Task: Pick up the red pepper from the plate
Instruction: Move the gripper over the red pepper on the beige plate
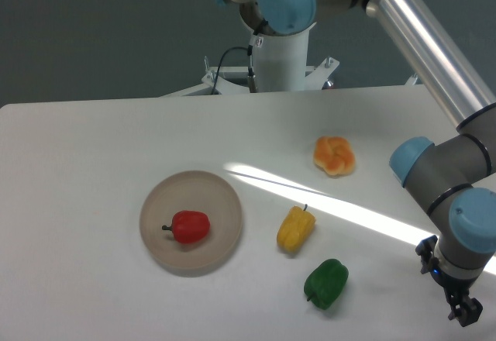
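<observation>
The red pepper [191, 226] lies on its side in the middle of the beige plate [222, 201], its dark stem pointing left. The plate sits on the white table, left of centre. My gripper [463, 311] hangs low at the far right bottom corner, far from the plate and well to the right of all the peppers. Its dark fingers point down and are seen edge-on, so the gap between them does not show. Nothing is visibly held.
A yellow pepper [295, 229] lies just right of the plate. A green pepper [326, 283] sits nearer the front. An orange bun-like piece [335, 156] lies further back. The arm's base [279, 60] stands at the table's far edge.
</observation>
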